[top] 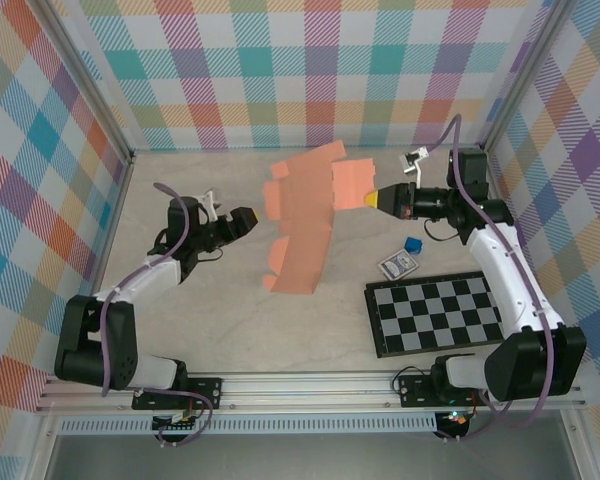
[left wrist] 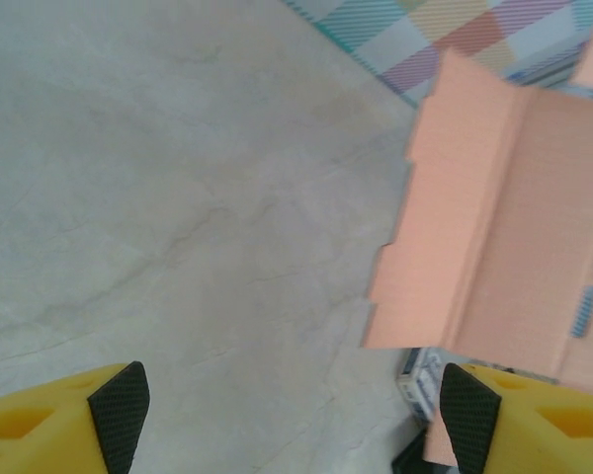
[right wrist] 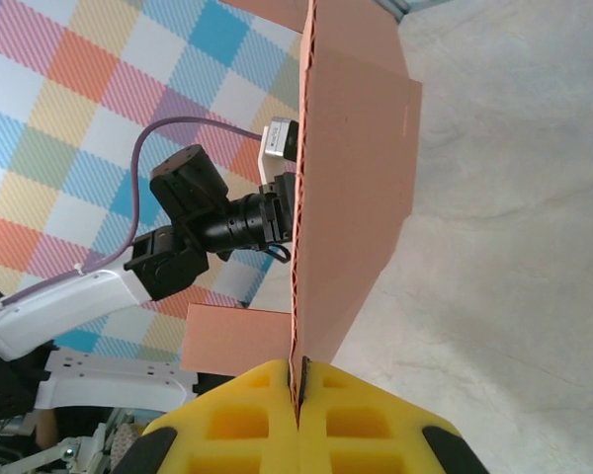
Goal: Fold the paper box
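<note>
- Where the arms are bolted at the near edge, a black-and-white checkered board (top: 440,315) lies flat on the tabletop (top: 210,320) at the right. A small printed pack (top: 398,266) and a blue cube (top: 412,245) sit just beyond it.
- Farther in, the left end effector (top: 242,220) stands open and holds nothing, near the paper box (top: 305,215) but apart from it.
- The right end effector (top: 372,199) is clamped on one edge of the card and holds the sheet tilted up over the middle of the tabletop. Whether its lower end touches the surface I cannot tell.
- Folding looks barely begun: the salmon cut-out is mostly spread, creases showing, flaps out, no walls closed. Raising the sides and tucking the flaps are left.
- The tabletop is pale mottled beige, matte.
- Plaid pastel walls (top: 280,70) close in the left, right and far sides.
</note>
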You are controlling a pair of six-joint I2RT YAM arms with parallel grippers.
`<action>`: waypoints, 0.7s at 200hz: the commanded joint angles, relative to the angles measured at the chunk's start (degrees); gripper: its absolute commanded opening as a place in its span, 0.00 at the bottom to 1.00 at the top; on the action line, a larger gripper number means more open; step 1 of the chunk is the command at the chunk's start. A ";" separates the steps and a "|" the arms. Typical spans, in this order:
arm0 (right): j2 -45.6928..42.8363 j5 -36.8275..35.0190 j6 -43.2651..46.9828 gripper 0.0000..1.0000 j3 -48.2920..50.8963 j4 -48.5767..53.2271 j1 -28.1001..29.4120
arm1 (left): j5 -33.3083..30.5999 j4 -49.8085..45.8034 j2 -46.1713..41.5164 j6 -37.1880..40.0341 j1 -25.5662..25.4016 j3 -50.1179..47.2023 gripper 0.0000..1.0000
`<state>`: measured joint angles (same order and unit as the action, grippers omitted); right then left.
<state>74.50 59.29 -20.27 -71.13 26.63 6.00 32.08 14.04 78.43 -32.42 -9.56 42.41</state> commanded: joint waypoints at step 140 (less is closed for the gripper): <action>-0.76 13.08 -0.68 0.00 -7.99 4.44 1.03 | 14.93 14.46 -3.38 -7.59 1.04 4.12 0.49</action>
<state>74.50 69.76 -22.20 -77.47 30.15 6.74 43.18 26.11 76.99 -40.73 -8.84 43.99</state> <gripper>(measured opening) 0.049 0.539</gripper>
